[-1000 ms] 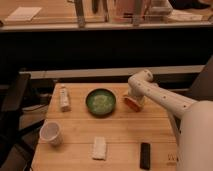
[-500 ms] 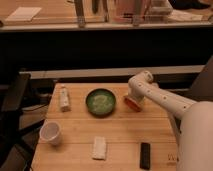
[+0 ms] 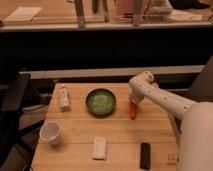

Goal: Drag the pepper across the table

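One light wooden tabletop (image 3: 120, 131) fills the lower half of the camera view, its plank grain running from left to right. Next in size is the robot's white arm (image 3: 167, 101), which comes in from the lower right corner, rises along the right edge of the tabletop to a bend near the far edge, then turns downward. A dark chair (image 3: 15, 97) stands off the left side, just beside the tabletop edge.

On the wood, a round green bowl (image 3: 101, 102) sits near the middle of the far half. A white cup (image 3: 51, 133) stands upright near the left edge, closer to the camera than the bowl and well apart from it. A pale, upright-lying bottle-like item (image 3: 64, 98) rests to the left of the bowl. A flat white packet (image 3: 100, 148) lies near the front edge, and a small dark rectangular object (image 3: 145, 155) lies to its right.

The hand (image 3: 134, 101) points down at the tabletop just right of the bowl, directly over the far end of the pepper; whether it is open or closed cannot be told. The pepper (image 3: 133, 112), small and orange-red, lies on the wood between the bowl and the right edge, its length pointing toward the camera.
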Tool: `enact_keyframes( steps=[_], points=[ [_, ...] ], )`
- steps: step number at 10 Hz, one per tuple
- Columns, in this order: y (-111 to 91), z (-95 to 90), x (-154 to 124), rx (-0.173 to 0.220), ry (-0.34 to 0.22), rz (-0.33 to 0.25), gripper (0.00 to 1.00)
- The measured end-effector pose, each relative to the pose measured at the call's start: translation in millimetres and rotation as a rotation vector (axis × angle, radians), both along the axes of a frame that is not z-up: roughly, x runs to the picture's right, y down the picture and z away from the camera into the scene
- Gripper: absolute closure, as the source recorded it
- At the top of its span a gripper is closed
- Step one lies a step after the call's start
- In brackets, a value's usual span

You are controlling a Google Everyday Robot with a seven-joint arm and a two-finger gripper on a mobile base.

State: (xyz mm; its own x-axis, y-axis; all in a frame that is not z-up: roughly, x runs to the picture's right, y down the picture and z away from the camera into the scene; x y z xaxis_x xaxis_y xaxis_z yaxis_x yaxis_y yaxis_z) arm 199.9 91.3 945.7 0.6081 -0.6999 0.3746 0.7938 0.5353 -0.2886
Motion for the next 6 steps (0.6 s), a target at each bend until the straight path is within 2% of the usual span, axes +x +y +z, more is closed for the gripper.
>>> enact_keyframes(
  steps=[1,2,6],
  points=[
    [1.3,-0.9,9.8,0.000,-0.002,0.007,0.94],
    [2.9,-2.1,18.4,0.000,-0.002,0.010,0.98],
    [2.0,-3.1,26.6,-0.004,0.014,0.056,1.00]
  ],
)
